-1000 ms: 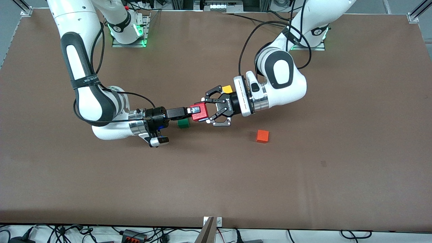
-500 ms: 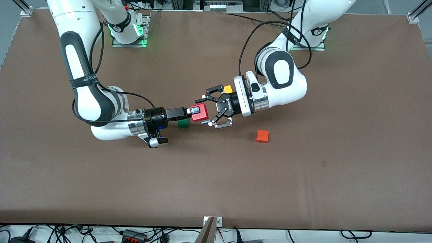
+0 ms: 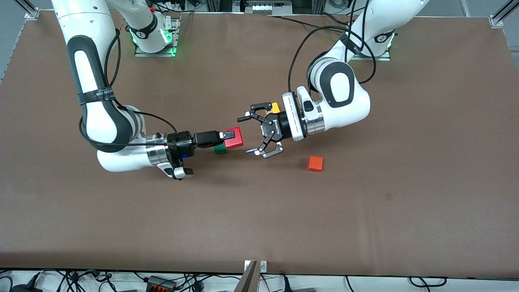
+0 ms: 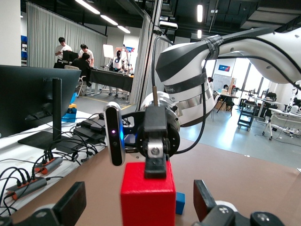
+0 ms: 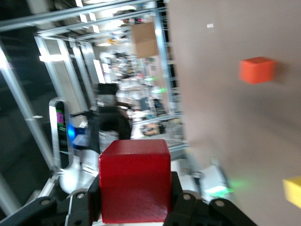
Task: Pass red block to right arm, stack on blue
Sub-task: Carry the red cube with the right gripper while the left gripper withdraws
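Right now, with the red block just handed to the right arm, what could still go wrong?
1. The right gripper seems to pinch the red block near one end only, so it may twist or slip on the way.
2. The green block lies right under the held block; lowering here could knock it.
3. The left gripper hangs open close by; a sideways swing could clip it.
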